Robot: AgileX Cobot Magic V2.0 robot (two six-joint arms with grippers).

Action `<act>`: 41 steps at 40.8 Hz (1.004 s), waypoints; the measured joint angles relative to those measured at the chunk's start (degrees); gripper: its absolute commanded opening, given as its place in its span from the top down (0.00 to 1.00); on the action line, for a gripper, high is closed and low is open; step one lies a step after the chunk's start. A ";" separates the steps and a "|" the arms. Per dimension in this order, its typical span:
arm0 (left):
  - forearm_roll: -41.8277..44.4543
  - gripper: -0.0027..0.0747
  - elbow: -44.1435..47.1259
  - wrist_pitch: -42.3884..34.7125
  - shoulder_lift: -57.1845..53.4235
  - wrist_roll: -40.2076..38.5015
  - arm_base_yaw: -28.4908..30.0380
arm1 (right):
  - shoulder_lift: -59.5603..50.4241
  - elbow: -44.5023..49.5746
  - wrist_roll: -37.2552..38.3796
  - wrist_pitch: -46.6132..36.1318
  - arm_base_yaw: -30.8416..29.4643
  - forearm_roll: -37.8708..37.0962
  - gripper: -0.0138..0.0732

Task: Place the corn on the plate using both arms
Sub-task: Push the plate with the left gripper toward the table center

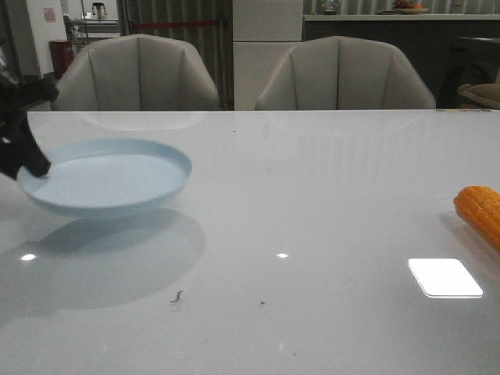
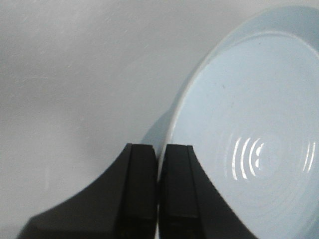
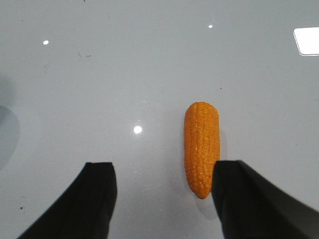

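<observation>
Left fingers (image 2: 158,189) are pinching the plate (image 1: 109,176) rim, lifting it off the desk (image 1: 312,195) at 9 o'clock. Right fingers (image 3: 164,199) are hanging wide open w/ nothing held. Corn (image 3: 201,147) is lying at 3 o'clock; prob light, stiff, glossy-slick, so grab mid-cob
</observation>
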 measured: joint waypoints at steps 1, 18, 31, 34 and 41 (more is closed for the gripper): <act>-1.32 0.84 -0.93 0.29 0.00 0.00 -0.22 | 0.00 0.00 0.00 0.00 0.00 0.00 0.24; -8.40 0.84 -4.53 3.56 0.79 0.00 -10.54 | 0.00 0.00 0.00 0.00 0.00 0.00 0.24; -6.48 0.84 -4.53 5.91 5.17 0.00 -17.34 | 0.00 0.00 0.00 0.11 0.00 0.00 0.24; -4.50 0.84 -4.53 5.91 5.80 0.00 -18.79 | 0.00 0.00 0.00 0.39 0.00 0.00 0.24; -3.06 0.77 -4.53 5.91 7.71 0.00 -20.69 | 0.00 0.00 0.00 1.94 0.00 0.00 0.24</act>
